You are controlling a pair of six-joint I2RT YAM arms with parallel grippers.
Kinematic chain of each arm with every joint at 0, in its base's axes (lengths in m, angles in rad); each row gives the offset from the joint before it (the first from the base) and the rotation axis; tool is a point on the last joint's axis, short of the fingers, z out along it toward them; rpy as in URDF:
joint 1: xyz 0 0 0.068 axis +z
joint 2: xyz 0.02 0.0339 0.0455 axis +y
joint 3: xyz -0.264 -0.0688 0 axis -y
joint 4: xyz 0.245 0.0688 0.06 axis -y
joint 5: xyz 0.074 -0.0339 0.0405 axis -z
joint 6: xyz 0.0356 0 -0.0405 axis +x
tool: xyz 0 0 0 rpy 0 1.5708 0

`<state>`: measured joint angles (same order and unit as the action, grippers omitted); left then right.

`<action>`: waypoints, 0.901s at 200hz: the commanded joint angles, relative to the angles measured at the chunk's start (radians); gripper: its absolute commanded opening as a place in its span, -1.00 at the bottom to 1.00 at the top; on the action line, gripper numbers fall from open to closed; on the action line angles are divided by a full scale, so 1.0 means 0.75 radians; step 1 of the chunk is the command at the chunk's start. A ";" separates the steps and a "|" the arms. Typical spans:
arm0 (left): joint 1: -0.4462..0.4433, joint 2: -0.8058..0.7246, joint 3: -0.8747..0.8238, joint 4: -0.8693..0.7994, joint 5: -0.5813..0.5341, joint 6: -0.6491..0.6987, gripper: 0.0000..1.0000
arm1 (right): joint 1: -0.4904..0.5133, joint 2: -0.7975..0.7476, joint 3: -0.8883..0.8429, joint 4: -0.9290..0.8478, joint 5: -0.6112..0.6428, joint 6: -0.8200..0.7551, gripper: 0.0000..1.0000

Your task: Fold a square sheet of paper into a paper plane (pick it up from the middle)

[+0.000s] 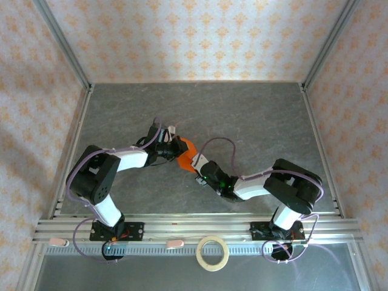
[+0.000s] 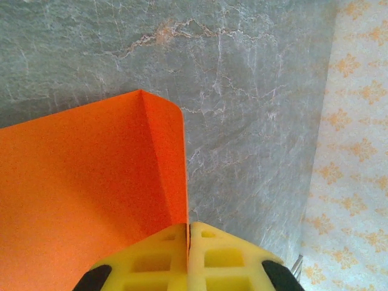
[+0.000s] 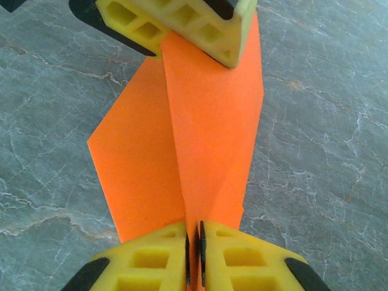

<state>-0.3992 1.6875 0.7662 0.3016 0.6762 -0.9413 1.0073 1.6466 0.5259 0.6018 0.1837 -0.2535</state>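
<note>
The bright orange folded paper (image 1: 187, 155) is held off the table between both grippers near the middle. My left gripper (image 2: 188, 229) is shut on one end of it, the sheet (image 2: 85, 182) spreading out to the left of its yellow fingers (image 2: 151, 260). My right gripper (image 3: 194, 229) is slightly open around the opposite end, with the centre fold of the paper (image 3: 200, 133) between its fingers. In the right wrist view the left gripper's yellow fingers (image 3: 194, 24) clamp the far end. The paper has a long centre crease and angled flaps on both sides.
A pale tape ring (image 1: 213, 253) lies on the near rail area in front of the arm bases. The grey marbled table (image 1: 242, 115) is bounded by patterned walls and metal frame posts (image 1: 63, 45) at left and right.
</note>
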 commanded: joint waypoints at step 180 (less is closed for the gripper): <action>-0.008 0.004 0.038 -0.024 0.000 0.023 -0.90 | 0.007 0.023 -0.031 0.002 0.047 0.008 -0.72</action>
<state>-0.3996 1.6875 0.7662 0.2951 0.6762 -0.9413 1.0073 1.6485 0.5205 0.5991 0.1879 -0.2508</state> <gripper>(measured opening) 0.053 0.150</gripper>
